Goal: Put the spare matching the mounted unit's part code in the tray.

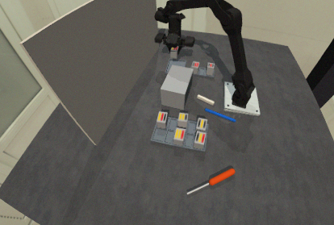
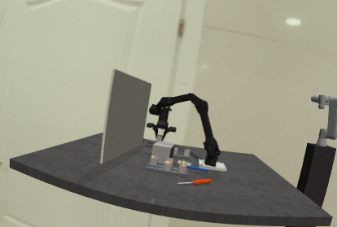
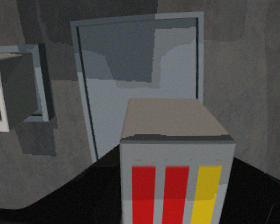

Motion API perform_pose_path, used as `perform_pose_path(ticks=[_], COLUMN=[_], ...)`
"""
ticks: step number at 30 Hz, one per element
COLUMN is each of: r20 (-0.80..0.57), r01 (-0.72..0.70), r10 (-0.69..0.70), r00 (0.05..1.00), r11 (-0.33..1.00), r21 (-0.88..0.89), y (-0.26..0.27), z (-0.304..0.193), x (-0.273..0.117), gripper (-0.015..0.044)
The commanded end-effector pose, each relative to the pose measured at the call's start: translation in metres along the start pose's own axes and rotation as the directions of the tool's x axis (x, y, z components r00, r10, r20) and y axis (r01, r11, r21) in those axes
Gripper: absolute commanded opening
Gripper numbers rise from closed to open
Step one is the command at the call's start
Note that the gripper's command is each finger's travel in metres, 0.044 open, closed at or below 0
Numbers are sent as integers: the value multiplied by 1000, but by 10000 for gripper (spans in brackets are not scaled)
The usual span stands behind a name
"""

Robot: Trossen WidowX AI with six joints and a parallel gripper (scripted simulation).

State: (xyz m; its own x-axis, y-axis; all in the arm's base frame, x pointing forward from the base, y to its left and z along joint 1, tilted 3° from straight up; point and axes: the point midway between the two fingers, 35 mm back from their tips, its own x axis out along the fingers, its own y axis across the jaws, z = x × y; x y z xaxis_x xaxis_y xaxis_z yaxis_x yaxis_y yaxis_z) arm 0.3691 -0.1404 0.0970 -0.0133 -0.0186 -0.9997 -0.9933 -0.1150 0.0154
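My gripper (image 1: 173,52) (image 2: 159,137) (image 3: 163,152) is shut on a grey block whose face carries two red stripes and one yellow stripe in the wrist view. It holds the block upright above the table at the back. The blue-grey tray (image 1: 179,64) (image 3: 100,100) lies below and beyond the block in the wrist view; the block hides its near part. In the top view the block hangs just behind the tray. Two striped units (image 1: 195,65) (image 1: 210,68) stand in a small rack beside the tray. I cannot tell which unit is the mounted one.
A large grey box (image 1: 177,86) (image 2: 163,153) stands in front of the tray. A front rack (image 1: 160,137) holds several striped units. A tall panel (image 1: 97,58) (image 2: 127,115) rises on the left. A white stick (image 1: 206,99), blue rod (image 1: 219,114) and orange screwdriver (image 1: 222,177) lie on the table.
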Motion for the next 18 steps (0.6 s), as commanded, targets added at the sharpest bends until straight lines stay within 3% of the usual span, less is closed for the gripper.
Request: perform_pose_path(ticks=[1, 18], r20=[-1, -1], r01=[-3, -4], r10=[3, 4], r00=[1000, 1000], r11=[1000, 1000], r21=[-5, -5], y=[1, 2], z=[0, 0], x=[3, 15], gripper=[0, 0])
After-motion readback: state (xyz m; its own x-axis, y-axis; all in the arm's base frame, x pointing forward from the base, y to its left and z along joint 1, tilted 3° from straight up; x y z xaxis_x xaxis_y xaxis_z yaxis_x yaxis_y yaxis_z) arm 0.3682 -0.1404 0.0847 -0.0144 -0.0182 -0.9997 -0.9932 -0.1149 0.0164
